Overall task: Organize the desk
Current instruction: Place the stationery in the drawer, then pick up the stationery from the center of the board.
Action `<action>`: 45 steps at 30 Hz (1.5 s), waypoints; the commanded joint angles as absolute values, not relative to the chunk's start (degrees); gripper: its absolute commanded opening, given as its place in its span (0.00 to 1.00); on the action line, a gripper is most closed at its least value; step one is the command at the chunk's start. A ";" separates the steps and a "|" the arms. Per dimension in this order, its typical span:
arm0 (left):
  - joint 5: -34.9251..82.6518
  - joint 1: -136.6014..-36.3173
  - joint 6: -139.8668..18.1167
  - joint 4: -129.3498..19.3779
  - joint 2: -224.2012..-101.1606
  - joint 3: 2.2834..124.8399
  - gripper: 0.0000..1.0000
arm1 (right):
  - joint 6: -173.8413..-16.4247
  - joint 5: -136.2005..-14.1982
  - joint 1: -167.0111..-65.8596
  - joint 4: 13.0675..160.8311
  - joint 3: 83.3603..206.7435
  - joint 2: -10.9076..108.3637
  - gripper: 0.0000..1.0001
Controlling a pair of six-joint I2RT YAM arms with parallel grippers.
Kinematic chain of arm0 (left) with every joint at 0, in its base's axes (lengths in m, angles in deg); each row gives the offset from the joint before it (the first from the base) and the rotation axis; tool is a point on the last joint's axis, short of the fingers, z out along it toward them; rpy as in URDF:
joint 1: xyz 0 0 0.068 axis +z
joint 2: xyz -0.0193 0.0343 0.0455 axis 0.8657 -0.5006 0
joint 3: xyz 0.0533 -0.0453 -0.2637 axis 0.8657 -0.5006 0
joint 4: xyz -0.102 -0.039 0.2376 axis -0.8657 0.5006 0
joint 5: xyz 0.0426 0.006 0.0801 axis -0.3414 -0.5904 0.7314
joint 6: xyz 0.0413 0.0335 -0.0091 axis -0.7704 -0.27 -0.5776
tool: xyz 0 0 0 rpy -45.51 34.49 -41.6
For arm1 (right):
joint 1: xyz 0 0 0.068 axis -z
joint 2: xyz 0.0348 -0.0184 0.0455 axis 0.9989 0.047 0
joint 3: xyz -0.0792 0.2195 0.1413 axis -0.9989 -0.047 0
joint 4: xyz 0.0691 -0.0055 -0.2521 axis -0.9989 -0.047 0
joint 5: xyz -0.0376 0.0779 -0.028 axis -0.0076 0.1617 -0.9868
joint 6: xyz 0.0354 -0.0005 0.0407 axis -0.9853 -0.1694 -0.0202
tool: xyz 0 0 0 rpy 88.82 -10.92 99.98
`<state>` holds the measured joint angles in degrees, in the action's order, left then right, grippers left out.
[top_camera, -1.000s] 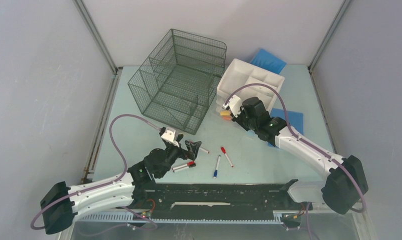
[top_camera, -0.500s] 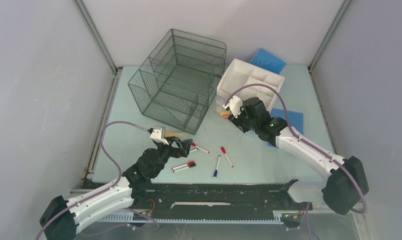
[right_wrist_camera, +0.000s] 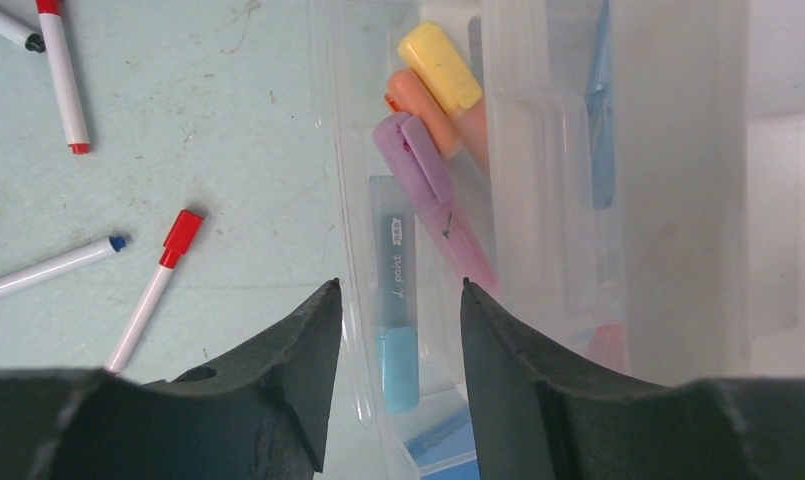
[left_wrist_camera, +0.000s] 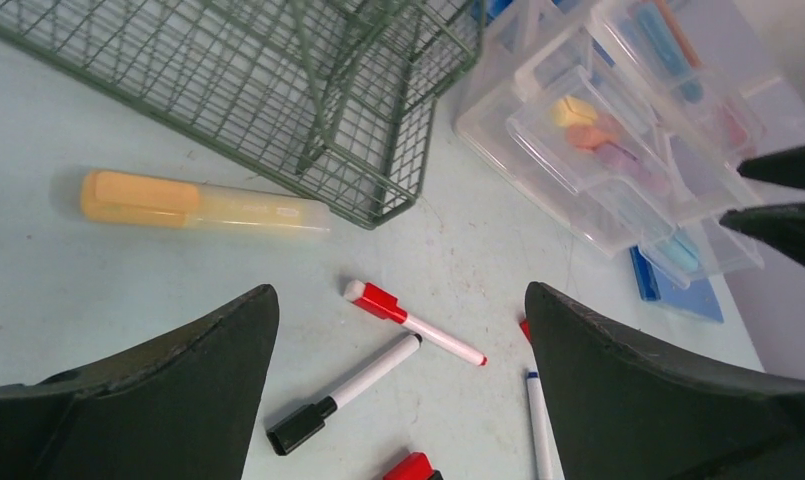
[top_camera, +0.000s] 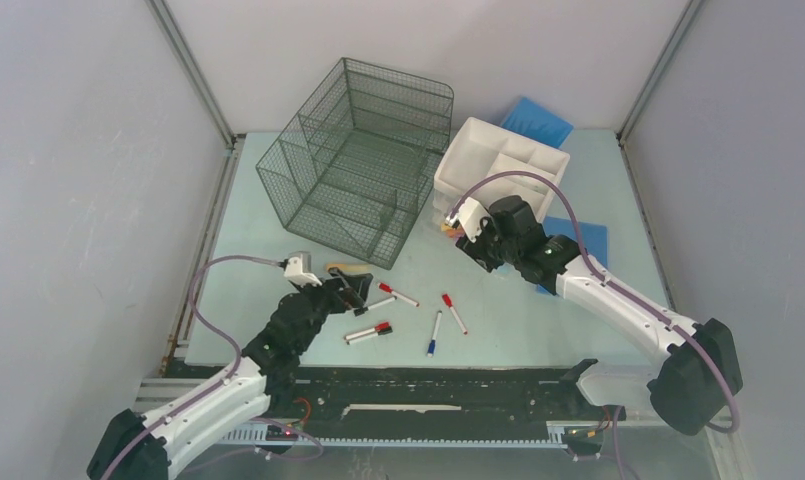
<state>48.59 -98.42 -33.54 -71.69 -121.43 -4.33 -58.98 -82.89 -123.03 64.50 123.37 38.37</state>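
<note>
The desk (top_camera: 518, 300) is a pale mint-green tabletop. Several markers lie loose on it: a red-capped one (left_wrist_camera: 413, 323), a black-capped one (left_wrist_camera: 343, 395) and a blue-tipped one (left_wrist_camera: 538, 425). An orange highlighter (left_wrist_camera: 203, 203) lies by the wire organizer. My left gripper (top_camera: 356, 290) is open and empty above the markers, which show between its tips in the left wrist view (left_wrist_camera: 400, 290). My right gripper (top_camera: 465, 232) is open over the pulled-out clear drawer (right_wrist_camera: 338, 150). A blue highlighter (right_wrist_camera: 395, 300) lies in the drawer between its fingers, next to purple (right_wrist_camera: 433, 195) and yellow (right_wrist_camera: 440, 67) ones.
A dark wire-mesh organizer (top_camera: 363, 160) stands at the back left centre. A white drawer unit (top_camera: 503, 160) stands to its right. One blue notebook (top_camera: 538, 120) leans behind the unit and another (top_camera: 583, 240) lies beside it. Grey walls close in the sides.
My left gripper has moved lower and shifted left, toward the orange highlighter. My right gripper has barely moved over the drawer. The markers lie where they were.
</note>
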 commanded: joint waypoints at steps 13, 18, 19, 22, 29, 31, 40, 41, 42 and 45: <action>47.86 -87.93 -14.27 -62.13 -128.64 1.08 0.96 | -58.08 -80.69 -123.17 63.99 125.93 36.29 0.54; 54.93 -87.82 -9.45 -53.76 -129.95 5.34 0.83 | -58.08 -80.36 -123.25 63.99 125.89 36.20 0.54; 55.82 -87.82 -9.10 -51.40 -130.79 6.69 0.79 | -58.04 -80.33 -123.26 63.99 125.88 36.14 0.55; 56.81 -87.70 -8.76 -46.97 -134.09 10.45 0.68 | -58.00 -80.31 -123.27 63.92 125.93 36.03 0.55; 56.01 -87.38 -7.32 -44.88 -143.42 16.05 0.61 | -57.99 -80.20 -123.17 63.91 125.92 35.57 0.55; 55.76 -87.23 -6.96 -45.03 -145.83 17.47 0.60 | -57.99 -80.11 -123.17 63.90 125.88 35.46 0.55; 54.26 -86.18 -4.19 -46.23 -155.41 22.12 0.56 | -57.88 -79.72 -123.26 63.83 125.93 35.15 0.55; 53.63 -86.08 -3.97 -46.21 -156.68 22.74 0.55 | -57.86 -79.75 -123.26 63.82 125.89 35.15 0.55; 53.03 -85.94 -3.83 -46.28 -157.80 23.41 0.53 | -57.88 -79.74 -123.26 63.81 125.88 35.15 0.55; 51.76 -85.73 -3.62 -46.29 -160.84 25.23 0.49 | -57.75 -79.65 -123.26 63.74 125.88 35.20 0.55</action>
<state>53.25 -86.37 -5.30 -45.79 -158.15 21.65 -58.56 -80.21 -123.03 62.94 123.37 36.97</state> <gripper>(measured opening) 0.510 0.546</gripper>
